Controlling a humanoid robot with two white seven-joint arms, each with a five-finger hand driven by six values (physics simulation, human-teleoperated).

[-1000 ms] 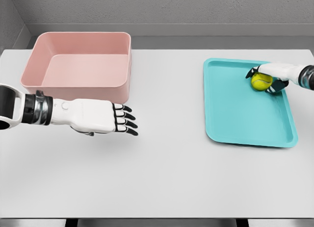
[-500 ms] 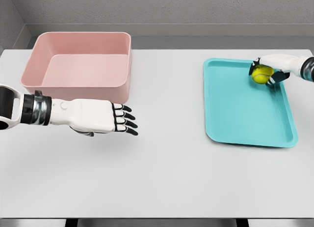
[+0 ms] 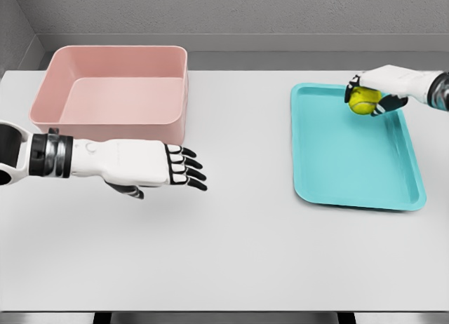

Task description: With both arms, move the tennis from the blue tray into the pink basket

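A yellow-green tennis ball [image 3: 362, 100] is held in my right hand [image 3: 367, 95], whose fingers are curled around it, above the far end of the blue tray [image 3: 351, 163]. The pink basket [image 3: 116, 92] stands at the far left of the table with nothing inside. My left hand [image 3: 184, 170] hovers over the table just in front of the basket's near right corner, palm down, fingers spread and holding nothing.
The white table [image 3: 231, 254] spreads between the basket and the tray and toward the front edge. A grey wall runs behind the table's far edge.
My right hand has lifted the tennis ball off the tray and carried it up and to the left. My left hand has shifted slightly right and rolled a little.
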